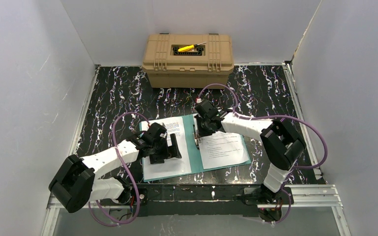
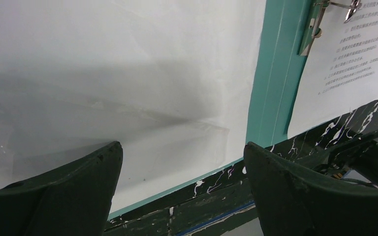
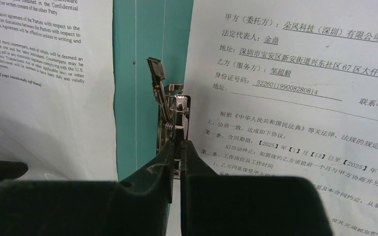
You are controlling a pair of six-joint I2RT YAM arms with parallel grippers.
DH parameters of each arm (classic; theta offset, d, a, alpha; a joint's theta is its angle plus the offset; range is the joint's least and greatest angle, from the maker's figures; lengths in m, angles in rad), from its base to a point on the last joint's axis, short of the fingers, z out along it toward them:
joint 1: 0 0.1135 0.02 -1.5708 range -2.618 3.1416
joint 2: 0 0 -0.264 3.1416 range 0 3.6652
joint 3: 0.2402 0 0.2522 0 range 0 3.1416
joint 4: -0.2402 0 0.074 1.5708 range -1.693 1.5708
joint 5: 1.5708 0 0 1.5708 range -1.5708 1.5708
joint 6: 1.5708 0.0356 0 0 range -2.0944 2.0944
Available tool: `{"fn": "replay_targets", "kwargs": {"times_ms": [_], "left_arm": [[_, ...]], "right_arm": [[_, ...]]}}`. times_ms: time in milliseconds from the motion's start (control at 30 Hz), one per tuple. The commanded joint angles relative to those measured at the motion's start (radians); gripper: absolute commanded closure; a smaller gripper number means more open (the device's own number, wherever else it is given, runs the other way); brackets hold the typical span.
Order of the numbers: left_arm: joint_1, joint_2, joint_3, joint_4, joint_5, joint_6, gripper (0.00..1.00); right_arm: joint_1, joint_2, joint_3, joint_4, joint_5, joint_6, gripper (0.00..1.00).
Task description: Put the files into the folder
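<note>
Open folder (image 1: 193, 158), files (image 1: 221, 150) lengthwise front-to-back, left hand (image 1: 166, 152) spread wide, right hand (image 3: 177, 147) pinching clip (image 3: 174, 105)

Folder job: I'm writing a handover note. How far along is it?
Done: the left sheet and right sheet each lie on a leaf of the open folder. In hand: right pincer pinches the metal clip; left pincer hangs open over the left sheet. Left: clamping both, closing the folder.

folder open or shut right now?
Open. The teal folder lies spread flat, left sheet and right sheet one per leaf, metal clip exposed at the spine with the right claw pinched on it.
</note>
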Motion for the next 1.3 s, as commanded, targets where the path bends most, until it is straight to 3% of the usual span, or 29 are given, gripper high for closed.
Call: {"fn": "replay_targets", "kwargs": {"times_ms": [0,267,533,667,1067,1267], "left_arm": [[-0.007,0.049,-0.058,-0.005,-0.028,-0.016,0.07],[-0.007,0.049,-0.062,0.001,-0.028,-0.023,0.07],[-0.007,0.046,-0.066,0.000,-0.030,-0.026,0.07],[-0.007,0.046,-0.066,0.001,-0.030,-0.025,0.07],[-0.007,0.053,-0.051,-0.017,-0.046,-0.006,0.07],[-0.023,0.037,-0.006,-0.121,-0.146,0.019,0.07]], "right_arm": [[0.030,-0.043,-0.020,-0.010,-0.004,0.007,0.99],[0.043,-0.048,-0.045,-0.003,0.011,0.021,0.98],[0.053,-0.061,-0.035,-0.023,0.050,0.030,0.75],[0.053,-0.083,-0.017,-0.062,0.090,0.024,0.70],[0.074,-0.162,0.079,-0.145,0.133,0.005,0.70],[0.122,-0.134,0.141,-0.175,0.145,-0.003,0.69]]}}
